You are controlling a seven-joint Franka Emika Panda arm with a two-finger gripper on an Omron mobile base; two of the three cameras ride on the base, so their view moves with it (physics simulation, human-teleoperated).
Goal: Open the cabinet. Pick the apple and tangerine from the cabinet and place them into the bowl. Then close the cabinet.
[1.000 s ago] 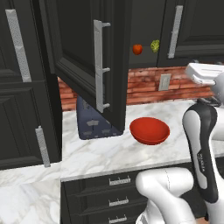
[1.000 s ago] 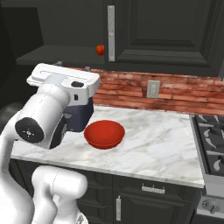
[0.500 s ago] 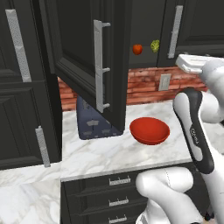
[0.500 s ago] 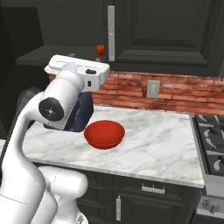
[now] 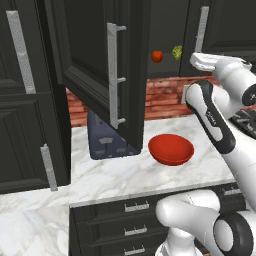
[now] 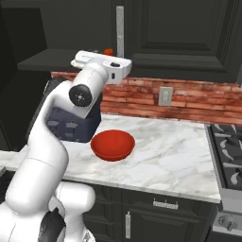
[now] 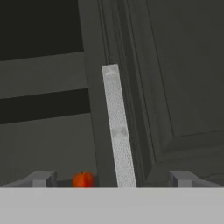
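Observation:
The cabinet point(image 5: 100, 60) hangs over the counter with its left door swung wide open, the silver handle point(image 5: 115, 75) facing me. Its right door point(image 7: 175, 87) is closed, and the door's bar handle point(image 7: 117, 127) runs up the middle of the hand view. On the shelf inside sits the small red apple point(image 5: 157, 56) point(image 6: 108, 51) point(image 7: 83, 179). The tangerine is hidden. My gripper point(image 7: 111, 178) point(image 5: 197, 60) is open and empty, level with the shelf and just right of the apple. The red bowl point(image 5: 171, 148) point(image 6: 112, 144) rests on the marble counter below.
A yellow-green bumpy item point(image 5: 177, 52) lies on the shelf beside the apple. A dark blue-grey toaster point(image 5: 107, 140) point(image 6: 71, 127) stands left of the bowl, under the open door. A brick backsplash with an outlet point(image 6: 164, 96) runs behind. A stove point(image 6: 229, 156) is on the right.
My arm has lifted the hand up and left, from backsplash height to the level of the cabinet shelf. The gripper stays open. The apple and bowl have not moved.

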